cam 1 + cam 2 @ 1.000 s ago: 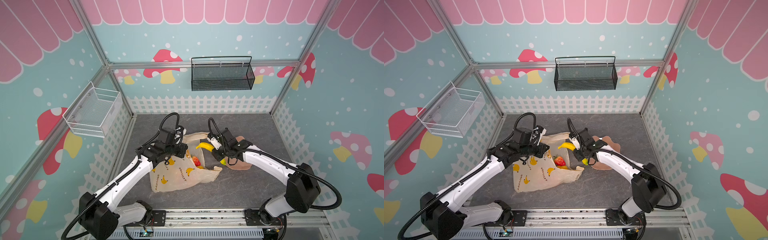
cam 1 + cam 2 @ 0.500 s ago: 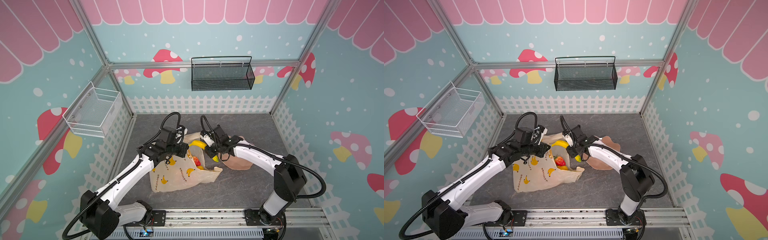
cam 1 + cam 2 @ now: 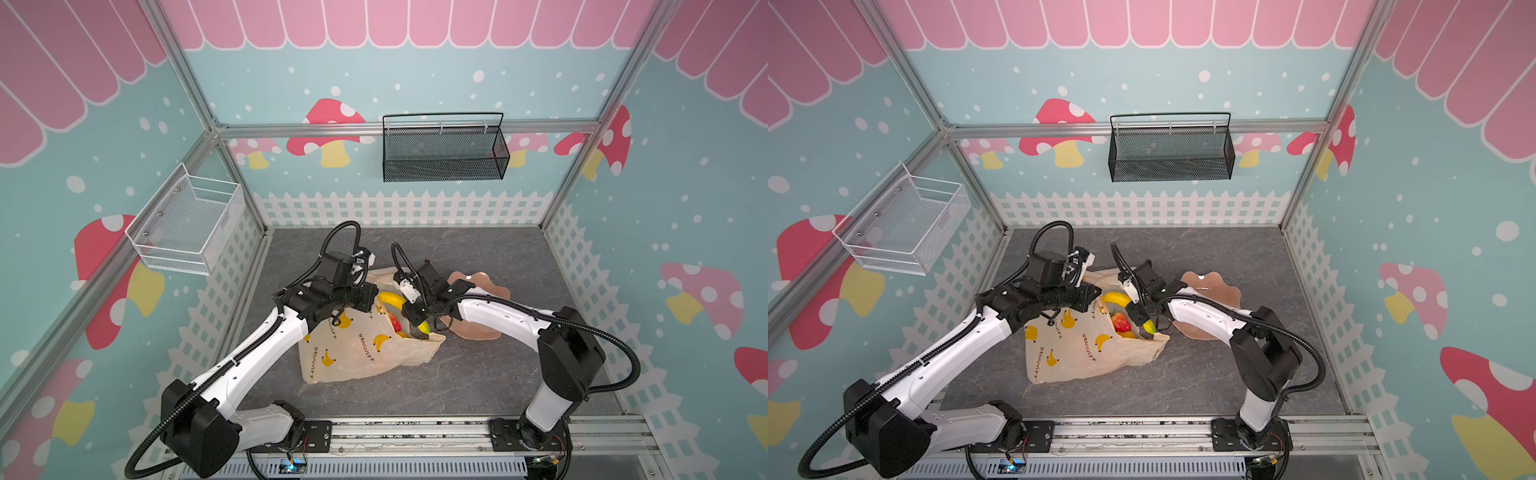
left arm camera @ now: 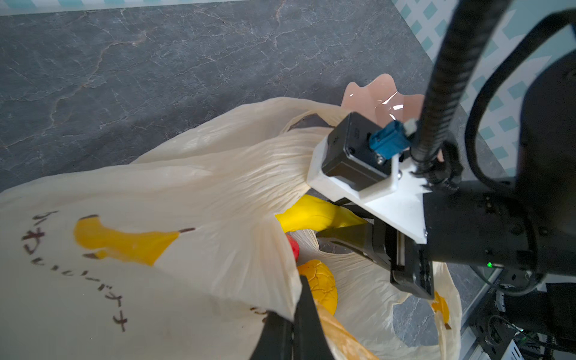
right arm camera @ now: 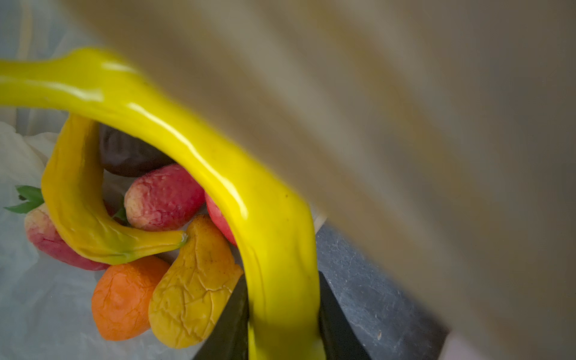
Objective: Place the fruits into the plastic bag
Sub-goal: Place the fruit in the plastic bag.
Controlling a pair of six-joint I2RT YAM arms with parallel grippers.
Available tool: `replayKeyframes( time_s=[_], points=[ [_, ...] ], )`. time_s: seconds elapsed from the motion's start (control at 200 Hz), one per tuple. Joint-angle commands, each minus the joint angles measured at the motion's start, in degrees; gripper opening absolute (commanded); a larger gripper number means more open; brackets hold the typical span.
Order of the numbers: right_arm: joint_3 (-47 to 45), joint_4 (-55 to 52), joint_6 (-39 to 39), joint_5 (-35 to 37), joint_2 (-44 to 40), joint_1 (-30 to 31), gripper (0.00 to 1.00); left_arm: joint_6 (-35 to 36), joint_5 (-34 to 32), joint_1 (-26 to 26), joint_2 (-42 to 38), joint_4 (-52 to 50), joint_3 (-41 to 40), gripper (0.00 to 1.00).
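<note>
Your right claw (image 5: 282, 314) is clamped partway closed on a smooth, glossy yellow banana (image 5: 218, 174), which arches ahead of the fingers inside the mouth of the plastic bag (image 3: 357, 353). Deeper in, beyond the claw, lie a second banana (image 5: 71, 202), wrinkled red strawberries (image 5: 162, 199), a creased orange tangerine (image 5: 120, 299) and a dark brown round fruit (image 5: 127, 156). Your left claw (image 4: 294, 330) is pinched tight on the bag's thin, crinkled cream rim, printed with yellow bananas and dark Japanese lettering. Behind the right claw, a pink wavy-edged plate (image 3: 490, 286) sits on the grey marbled worktop (image 3: 478, 374).
</note>
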Motion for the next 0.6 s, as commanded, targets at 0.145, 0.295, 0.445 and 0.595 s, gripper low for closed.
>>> replayKeyframes(
  time_s=[0.145,0.295,0.445,0.595],
  points=[
    [-5.46,2.18,2.09,0.53,-5.59,1.73,0.14,-1.26,-0.31,-0.27,0.89,0.38,2.25,0.00],
    [-8.64,3.49,2.84,0.91,-9.35,2.37,0.14,-1.45,-0.19,-0.24,1.03,0.30,2.51,0.00],
    [-9.79,4.10,2.91,-1.00,-8.80,2.37,0.14,-1.45,0.81,-0.36,1.03,0.36,2.52,0.00],
    [-8.40,4.93,2.69,-2.32,-5.58,2.56,0.14,-1.37,1.55,-0.42,0.78,0.47,2.61,0.00]
  ],
)
